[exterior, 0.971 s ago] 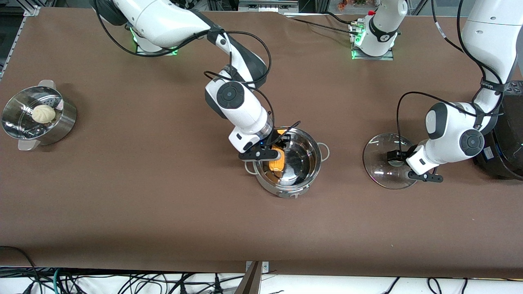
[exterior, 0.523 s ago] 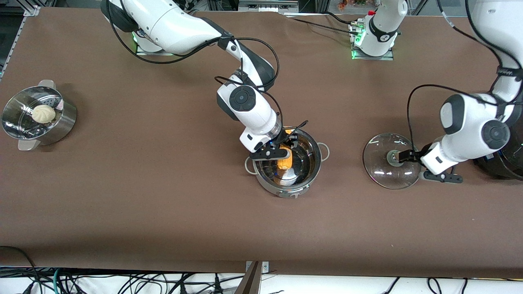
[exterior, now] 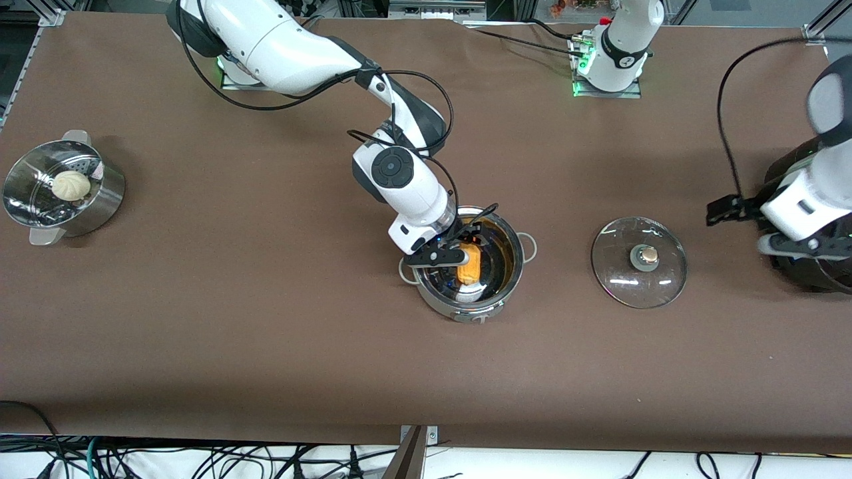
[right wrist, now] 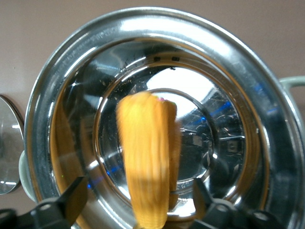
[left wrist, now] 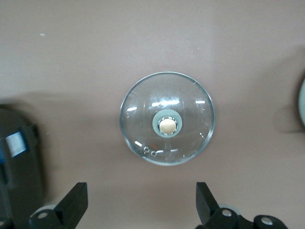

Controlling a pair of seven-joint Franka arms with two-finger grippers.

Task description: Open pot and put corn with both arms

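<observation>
Now the left end effector (exterior: 732, 211) has pulled away from the glass lid (exterior: 639, 262) and risen over the black cooker (exterior: 809, 266) at the left arm's end of the desk (exterior: 266, 319), its fingers (left wrist: 74, 207) spread and empty; half a second ago it hovered just beside the knob (exterior: 643, 256). The lid lies flat on the desk, well apart from the pot (exterior: 469, 263). Over the open pot, the right end effector (exterior: 459, 246) has its fingers spread with the corn (exterior: 468, 265) between them, the cob now sitting lower inside the pot than before. Bare brown desk surrounds the pot on every side. A steamer bowl (exterior: 63, 189) with a white bun (exterior: 71, 185) stands at the right arm's end.
</observation>
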